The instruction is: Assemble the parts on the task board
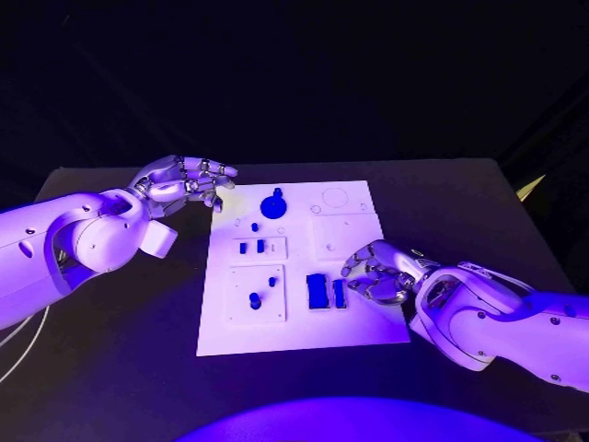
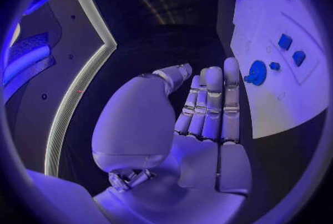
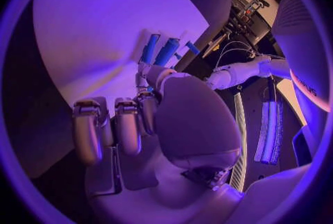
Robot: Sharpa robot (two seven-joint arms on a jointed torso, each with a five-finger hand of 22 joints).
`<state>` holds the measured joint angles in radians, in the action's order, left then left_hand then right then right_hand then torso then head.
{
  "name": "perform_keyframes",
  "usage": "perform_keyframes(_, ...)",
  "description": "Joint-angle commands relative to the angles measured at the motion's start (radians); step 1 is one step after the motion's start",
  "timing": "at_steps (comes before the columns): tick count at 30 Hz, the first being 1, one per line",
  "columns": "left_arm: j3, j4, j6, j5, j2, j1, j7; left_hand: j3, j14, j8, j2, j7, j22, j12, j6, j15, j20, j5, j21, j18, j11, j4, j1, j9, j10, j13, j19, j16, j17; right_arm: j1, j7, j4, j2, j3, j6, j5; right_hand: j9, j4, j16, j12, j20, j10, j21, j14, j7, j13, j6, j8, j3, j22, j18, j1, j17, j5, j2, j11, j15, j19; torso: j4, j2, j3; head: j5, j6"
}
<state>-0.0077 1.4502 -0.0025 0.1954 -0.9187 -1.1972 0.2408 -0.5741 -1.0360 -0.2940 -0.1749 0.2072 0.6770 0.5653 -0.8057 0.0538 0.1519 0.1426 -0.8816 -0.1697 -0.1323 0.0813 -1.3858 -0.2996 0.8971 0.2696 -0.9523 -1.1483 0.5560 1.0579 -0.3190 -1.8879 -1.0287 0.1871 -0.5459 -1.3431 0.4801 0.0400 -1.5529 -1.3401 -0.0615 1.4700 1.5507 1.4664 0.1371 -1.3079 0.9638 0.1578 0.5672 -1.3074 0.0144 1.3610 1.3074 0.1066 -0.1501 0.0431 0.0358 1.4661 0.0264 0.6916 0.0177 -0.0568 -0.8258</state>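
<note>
Task board [image 1: 301,331]: white plate in the middle of the black desk [image 1: 109,368], carrying small blue parts. Two upright blue blocks [image 1: 324,291] at the board's near right, just beside the fingertips of the right hand [image 1: 378,273]; seen from the right wrist as two blue bars [image 3: 158,50] directly ahead of the fingers. Round blue part [image 1: 273,203] at the far end of the board, just beside the left hand [image 1: 182,184]; seen from the left wrist as a blue disc with a knob [image 2: 256,73] beyond the fingertips. Smaller blue pieces [image 1: 252,247] seated in square recesses between the two hands.

Right hand: low over the board's right edge, fingers curled toward the blocks, holding nothing as far as can be judged; contact with the blocks cannot be told. Left hand: raised off the far left corner of the board, fingers straight and close together, empty.

Step in hand, by judgement: taking up one of the upright blocks with the right hand. For a clean grasp: thumb and a finger closed on opposite flat faces of one block alone, neighbour left standing; lift straight up before any sideways travel, to avoid tipping the second block or dragging the board. Left hand free to steady the board's far corner if it slides.
</note>
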Motion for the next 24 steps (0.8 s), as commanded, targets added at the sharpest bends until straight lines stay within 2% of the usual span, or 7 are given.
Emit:
perform_keyframes(1,0.001,0.002,0.013,0.001,0.001,-0.001,0.006,-0.005,0.005,-0.003,0.006,0.001,0.0,0.005,0.003,0.005,0.0,0.001,0.004,-0.015,-0.001,-0.004,-0.001,0.001,-0.007,-0.001,-0.004,-0.002,0.001,-0.004,0.046,0.0,0.003,0.0,0.015,-0.01,-0.009,-0.027,-0.004,-0.006,-0.01,0.001,0.006,0.097,0.001,-0.144,0.015,-0.011,0.043,-0.259,-0.011,-0.016,0.229,0.0,0.009,0.005,-0.01,0.102,-0.0006,0.0,0.0003,0.0,-0.001)
perform_keyframes(11,0.001,0.002,0.014,0.001,0.0,-0.001,0.006,-0.006,0.005,-0.003,0.007,0.001,0.0,0.006,0.003,0.005,0.0,0.001,0.004,-0.015,-0.001,-0.005,-0.002,0.001,-0.007,-0.001,-0.004,-0.002,0.001,-0.007,0.058,0.002,0.013,0.0,0.018,0.005,-0.023,-0.115,-0.005,-0.012,-0.011,0.003,0.008,0.097,0.006,-0.145,0.029,-0.024,0.173,-0.26,-0.012,-0.067,0.23,0.0,0.041,0.008,-0.011,0.102,0.0004,0.0,-0.0001,0.001,-0.003)
perform_keyframes(16,0.001,0.002,0.014,0.001,-0.001,-0.001,0.005,-0.006,0.005,-0.003,0.007,0.001,0.0,0.006,0.003,0.005,0.0,0.001,0.004,-0.015,-0.001,-0.005,-0.002,0.001,-0.007,-0.001,-0.004,-0.002,0.001,-0.007,0.059,0.003,0.014,0.0,0.026,0.007,-0.024,-0.132,-0.005,-0.015,-0.011,0.004,0.008,0.097,0.005,-0.146,0.033,-0.024,0.194,-0.26,-0.012,-0.085,0.231,-0.001,0.047,0.009,-0.01,0.102,-0.0003,0.0,0.0004,0.001,-0.006)
perform_keyframes(24,0.001,0.002,0.014,0.001,-0.001,-0.001,0.005,-0.006,0.005,-0.003,0.007,0.001,0.0,0.006,0.003,0.005,0.0,0.001,0.004,-0.015,-0.001,-0.005,-0.002,0.001,-0.007,-0.001,-0.004,-0.002,0.001,-0.007,0.044,0.01,0.018,0.0,0.074,0.007,-0.023,-0.143,-0.005,-0.018,-0.011,0.006,0.01,0.097,0.004,-0.147,0.038,-0.022,0.205,-0.261,-0.012,-0.095,0.232,-0.001,0.049,0.008,-0.01,0.102,-0.0004,0.0,0.0001,0.001,-0.006)
